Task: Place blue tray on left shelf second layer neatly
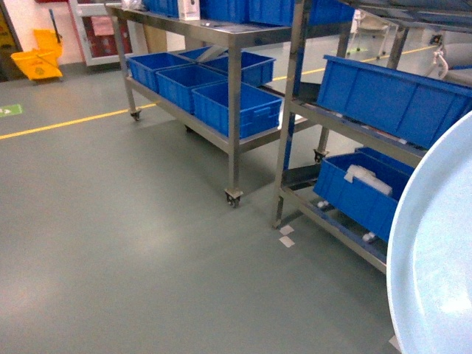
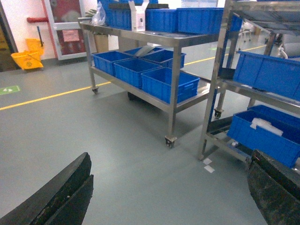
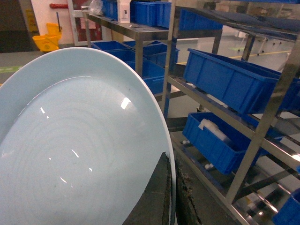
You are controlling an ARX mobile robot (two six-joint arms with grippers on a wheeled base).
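Note:
The blue tray (image 1: 435,251) is a pale, glossy round dish that fills the lower right of the head view and the lower left of the right wrist view (image 3: 79,140). It is held tilted, well off the floor. My right gripper (image 3: 172,187) is shut on its rim, one finger on each side. My left gripper (image 2: 168,192) is open and empty above the bare floor, its dark fingers (image 2: 61,197) far apart. The left shelf (image 1: 234,110) is a steel rack on castors ahead. Two tiers show; the lower tier (image 1: 177,113) holds several dark-blue crates. Neither gripper shows in the head view.
A second steel rack (image 1: 295,110) stands close on the right with dark-blue crates (image 1: 391,96), one low crate (image 1: 361,195) holding white items. White tape marks (image 1: 286,236) lie by its foot. A yellow mop bucket (image 1: 37,63) stands far left beyond a yellow floor line (image 1: 66,122).

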